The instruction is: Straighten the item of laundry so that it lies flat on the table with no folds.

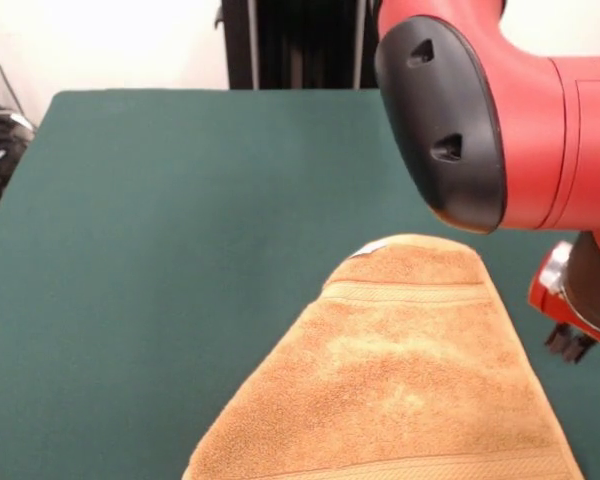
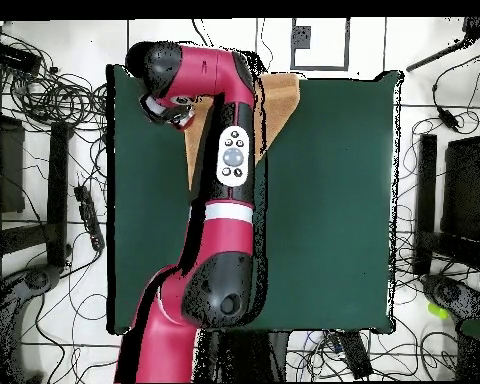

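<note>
Across most of both views the bench (image 1: 160, 250) is spread, covered in plain dark green cloth, with its far edge met by a pale wall and dark uprights in the front view. Over it the red and black Sawyer arm (image 2: 222, 190) is stretched from its base at the bottom of the overhead view to the opposite side of the bench, and much of the cloth beneath is blocked by it there. In the front view a red link with a black end cap (image 1: 445, 120) fills the upper right corner and is cut off by the frame.

The orange-tan terry hand towel (image 1: 400, 380) is laid at the camera-side edge of the bench in the front view, its lower part cut off by the frame; a woven stripe band (image 1: 410, 293) and a small white label (image 1: 368, 248) are seen near its rounded far end. Overhead, only strips of it (image 2: 279, 100) show beside the arm. The pincer (image 1: 570, 342) is glimpsed just right of the towel, mostly hidden; its fingers are together. Tangled cables (image 2: 44, 95) are scattered on the floor around the bench.
</note>
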You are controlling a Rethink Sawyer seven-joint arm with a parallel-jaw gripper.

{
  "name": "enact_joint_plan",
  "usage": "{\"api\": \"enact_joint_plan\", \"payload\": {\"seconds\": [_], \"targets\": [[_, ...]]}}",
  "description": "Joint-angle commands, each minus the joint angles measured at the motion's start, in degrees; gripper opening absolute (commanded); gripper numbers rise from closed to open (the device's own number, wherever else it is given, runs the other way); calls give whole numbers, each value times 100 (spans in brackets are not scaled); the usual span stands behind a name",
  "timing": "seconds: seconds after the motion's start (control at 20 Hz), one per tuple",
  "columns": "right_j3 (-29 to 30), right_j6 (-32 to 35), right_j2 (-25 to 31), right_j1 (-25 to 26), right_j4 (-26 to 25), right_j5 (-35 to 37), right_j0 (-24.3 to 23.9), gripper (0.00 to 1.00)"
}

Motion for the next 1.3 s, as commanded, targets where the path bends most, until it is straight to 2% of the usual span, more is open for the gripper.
{"api": "enact_joint_plan", "payload": {"seconds": [0.05,0.15,0.3,1.3], "targets": [[42,-1292,-1779,113,1258,104,-122,0],[50,-1263,-1898,149,1298,-286,-122,0],[85,-1214,-1833,182,1288,-510,-87,0],[118,-1293,-2077,226,1791,-366,-163,0]]}}
